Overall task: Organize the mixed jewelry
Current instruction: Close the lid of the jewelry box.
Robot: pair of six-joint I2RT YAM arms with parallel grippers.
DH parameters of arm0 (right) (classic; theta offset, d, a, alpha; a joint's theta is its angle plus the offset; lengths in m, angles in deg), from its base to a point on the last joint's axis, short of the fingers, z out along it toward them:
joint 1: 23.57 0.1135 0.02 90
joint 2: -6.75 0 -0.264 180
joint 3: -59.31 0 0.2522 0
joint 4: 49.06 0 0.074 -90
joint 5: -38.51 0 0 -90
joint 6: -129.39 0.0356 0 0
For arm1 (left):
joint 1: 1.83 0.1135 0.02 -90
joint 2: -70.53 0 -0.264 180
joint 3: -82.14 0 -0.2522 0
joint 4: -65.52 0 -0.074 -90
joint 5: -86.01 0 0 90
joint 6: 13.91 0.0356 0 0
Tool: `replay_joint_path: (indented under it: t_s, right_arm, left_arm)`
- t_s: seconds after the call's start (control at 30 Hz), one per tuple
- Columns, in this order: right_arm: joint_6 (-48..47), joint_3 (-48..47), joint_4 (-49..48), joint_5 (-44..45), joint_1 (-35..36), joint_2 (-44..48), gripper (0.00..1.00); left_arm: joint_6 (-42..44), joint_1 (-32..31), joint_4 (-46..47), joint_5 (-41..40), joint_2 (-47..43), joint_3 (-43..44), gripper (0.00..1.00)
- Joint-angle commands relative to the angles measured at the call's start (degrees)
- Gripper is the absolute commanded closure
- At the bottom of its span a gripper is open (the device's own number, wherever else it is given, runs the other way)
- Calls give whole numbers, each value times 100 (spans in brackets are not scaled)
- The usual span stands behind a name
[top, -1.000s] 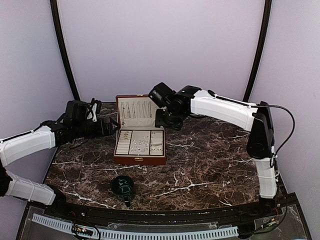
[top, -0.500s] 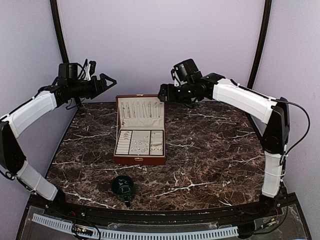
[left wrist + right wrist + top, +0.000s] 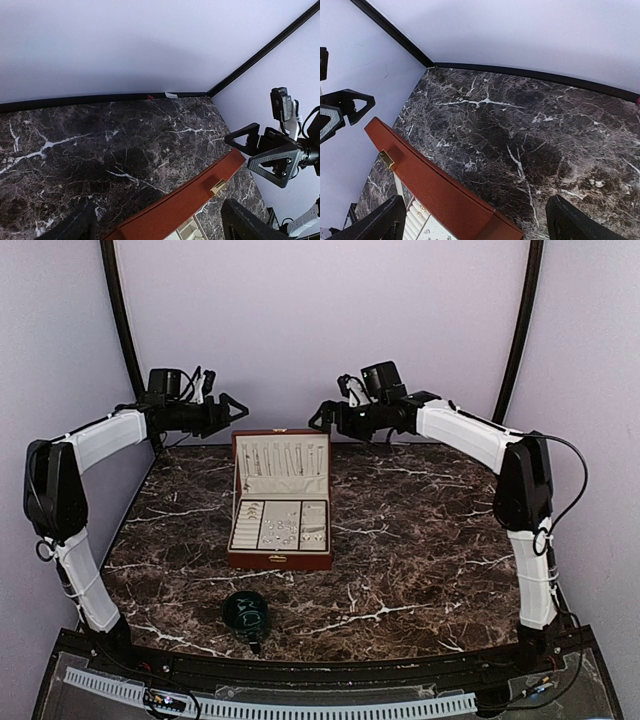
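Both arms hang high behind the box (image 3: 279, 561), the left gripper (image 3: 233, 410) and right gripper (image 3: 322, 418) spread wide, holding nothing. The jewelry (image 3: 285, 528) lies in the box's cream trays, though the pieces look too tiny to tell apart.

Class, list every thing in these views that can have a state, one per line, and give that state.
jewelry box: open, lid standing upright
mixed jewelry: lying in the box's cream compartments
dark green cup: on the table, apart from the box; contents cannot be told
left fingers: spread open, holding nothing
right fingers: spread open, holding nothing
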Motion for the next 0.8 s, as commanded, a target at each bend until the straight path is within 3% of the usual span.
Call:
replay_joint_path:
  t_s: [0.0, 0.17, 0.33, 0.6, 0.77]
  right_arm:
    - [-48, -341, -569, -1033, -68, -317, 2]
    - [-159, -356, -1032, -2254, -78, -539, 1]
    - [-309, -54, -1211, -2837, -79, -297, 2]
    - [-482, 1140, -1507, -3507, 24, 623, 2]
    - [-696, 2058, -1495, -3243, 219, 1417, 3]
  left_arm:
    - [201, 25, 484, 818, 219, 169, 12]
    - [125, 24, 1060, 1853, 507, 138, 14]
    - [117, 25, 1595, 2662, 154, -336, 14]
    - [383, 24, 1333, 3222, -953, -1606, 16]
    - [742, 25, 734, 3116, -1951, -2610, 16]
